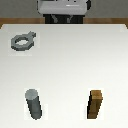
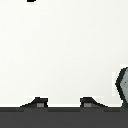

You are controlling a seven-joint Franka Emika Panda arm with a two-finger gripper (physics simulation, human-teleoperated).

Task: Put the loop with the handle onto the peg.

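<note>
loop point(image 1: 22, 41) flat on desk point(image 1: 75, 60) at 10 o'clock, handle toward 1 | peg point(image 1: 34, 104) upright at 7 | end effector point(image 2: 63, 103) empty, fingers apart; grey loop edge just beside one fingertip

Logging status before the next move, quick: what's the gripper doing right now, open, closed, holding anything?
Gripper: jaws open, holding nothing; only white table between them. The loop lies on the table, untouched.
</note>
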